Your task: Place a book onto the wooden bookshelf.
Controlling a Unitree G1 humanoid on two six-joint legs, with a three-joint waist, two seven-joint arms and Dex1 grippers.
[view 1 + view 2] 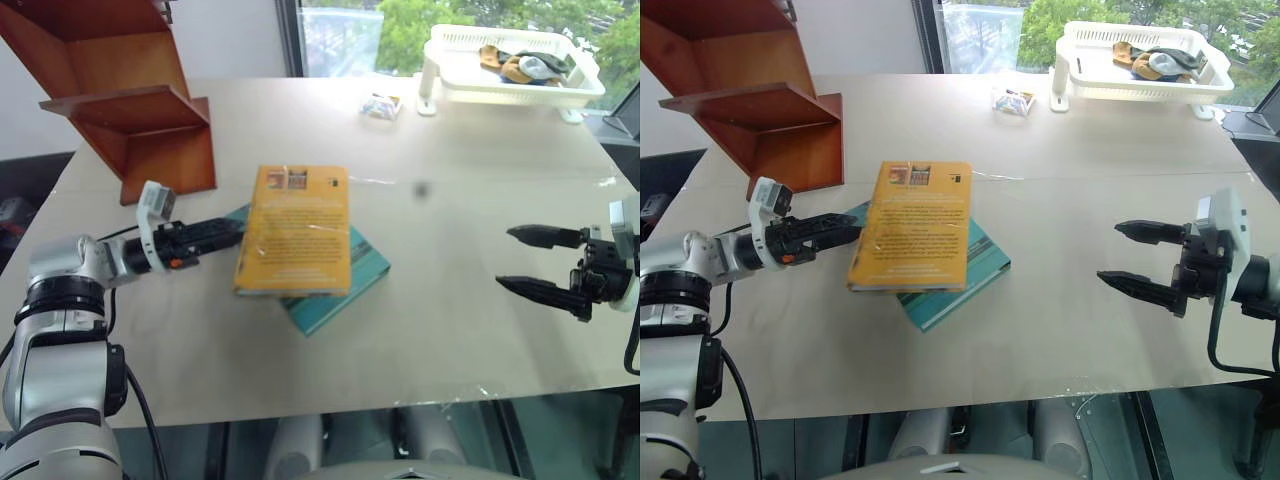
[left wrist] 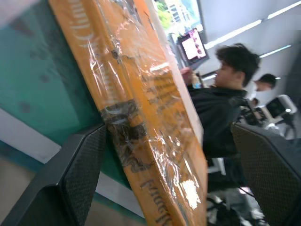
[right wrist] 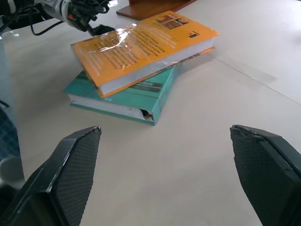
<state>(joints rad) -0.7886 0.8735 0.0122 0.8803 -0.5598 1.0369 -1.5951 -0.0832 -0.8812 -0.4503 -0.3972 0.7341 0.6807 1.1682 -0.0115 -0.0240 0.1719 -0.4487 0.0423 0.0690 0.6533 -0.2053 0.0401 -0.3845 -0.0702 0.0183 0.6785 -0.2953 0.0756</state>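
1. Orange-yellow book [image 1: 293, 230] flat on table [image 1: 450, 330], stacked on teal-green book [image 1: 345, 285], slightly skewed so teal corner pokes out toward the near right. Small pictures at the cover's far edge, dark text below, glossy wrap catching light.
2. Wooden bookshelf [image 1: 130, 100] at far left of table, reddish-brown, slanted sides, flat tiers; visible tiers bare. Near the books, not touching.
3. White plastic basket rack [image 1: 510, 70] at far right by the window; holds a bundle of cloth-like items, tan, dark and pale, exact kind unclear.
4. Small wrapped packet [image 1: 380, 105] on table just left of the rack's leg.
5. Left gripper [image 1: 228, 232] level, pointing right at the orange book's spine side, tips at its left edge. Jaws spread wide; in left wrist view the spine sits between the fingers [image 2: 80, 169], one finger close against it, no clamp visible.
6. Right gripper [image 1: 520, 260] well apart from the books on the right side of table, pointing left toward them, jaws wide apart, nothing between.
7. Person [image 2: 221, 108] in dark top seen past the book in left wrist view.
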